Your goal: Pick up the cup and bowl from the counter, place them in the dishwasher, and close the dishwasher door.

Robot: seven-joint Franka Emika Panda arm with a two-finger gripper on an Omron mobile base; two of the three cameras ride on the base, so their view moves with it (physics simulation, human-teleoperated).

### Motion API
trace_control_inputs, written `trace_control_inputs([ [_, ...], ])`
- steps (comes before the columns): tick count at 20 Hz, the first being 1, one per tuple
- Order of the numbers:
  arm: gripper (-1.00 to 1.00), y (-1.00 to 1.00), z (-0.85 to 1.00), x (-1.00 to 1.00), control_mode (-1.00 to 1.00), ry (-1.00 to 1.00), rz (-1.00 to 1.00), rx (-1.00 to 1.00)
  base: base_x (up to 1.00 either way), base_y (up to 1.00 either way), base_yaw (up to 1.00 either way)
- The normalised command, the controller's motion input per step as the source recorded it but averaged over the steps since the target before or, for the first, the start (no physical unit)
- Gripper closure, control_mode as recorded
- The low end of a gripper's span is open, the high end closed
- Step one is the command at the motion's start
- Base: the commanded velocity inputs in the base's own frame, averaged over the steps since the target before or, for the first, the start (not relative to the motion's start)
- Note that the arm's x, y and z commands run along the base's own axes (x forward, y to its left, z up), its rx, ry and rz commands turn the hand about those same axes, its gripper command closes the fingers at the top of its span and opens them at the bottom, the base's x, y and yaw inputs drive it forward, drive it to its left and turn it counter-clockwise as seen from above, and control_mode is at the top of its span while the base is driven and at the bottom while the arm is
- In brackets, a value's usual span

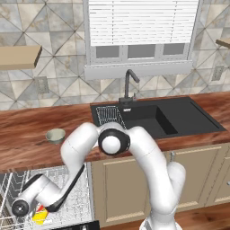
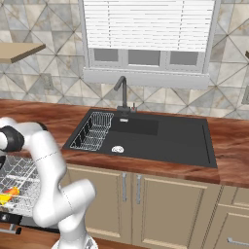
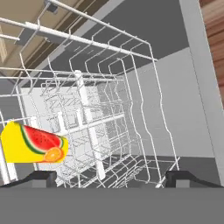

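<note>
1. The cup (image 3: 33,143) is yellow with a picture of red watermelon and an orange slice on its side. It lies on its side in the white wire rack (image 3: 100,118) of the dishwasher (image 1: 67,197).
2. In my hand view the cup is at the left, just past my left finger tip, and nothing is between my fingers.
3. From the left base view I see a bit of yellow and red of the cup (image 1: 40,217) in the rack, right under my wrist.
4. From the right base view the cup (image 2: 8,195) is a small yellow and orange spot low in the rack, at the far left.
5. My gripper (image 3: 111,178) is wide open. It holds nothing. The two dark finger tips stand far apart, one at each side.
6. My gripper looks into the rack. Grey dishwasher walls are behind the wires.
7. The bowl (image 1: 55,135) sits upright on the counter (image 1: 27,134). It is left of the sink (image 1: 157,117) and well apart from my hand.
8. The bowl is pale green and I cannot see anything in it.
9. My arm bends down from the counter edge into the open dishwasher on the left.
10. The black sink has a small wire basket (image 1: 110,116) in its left part and a dark tap (image 1: 129,87) behind it.
11. Beige cabinet doors (image 2: 146,204) are under the sink.
12. A window with white blinds (image 1: 141,22) is on the far wall above the tap.
13. A wood shelf (image 1: 18,56) hangs on the tiled wall at the far left.
</note>
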Motion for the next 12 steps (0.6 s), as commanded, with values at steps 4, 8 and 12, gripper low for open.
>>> trace_control_inputs([
  [4,-1.00,0.00,0.07,-0.03,-1.00,0.14,-0.06,-0.01,0.00,0.00,0.00],
  [8,-1.00,-0.05,0.40,0.00,-1.00,0.02,-0.01,-0.15,0.00,0.00,0.00],
  [12,-1.00,-0.13,0.63,0.00,-1.00,0.00,0.00,-0.19,0.00,0.00,0.00],
])
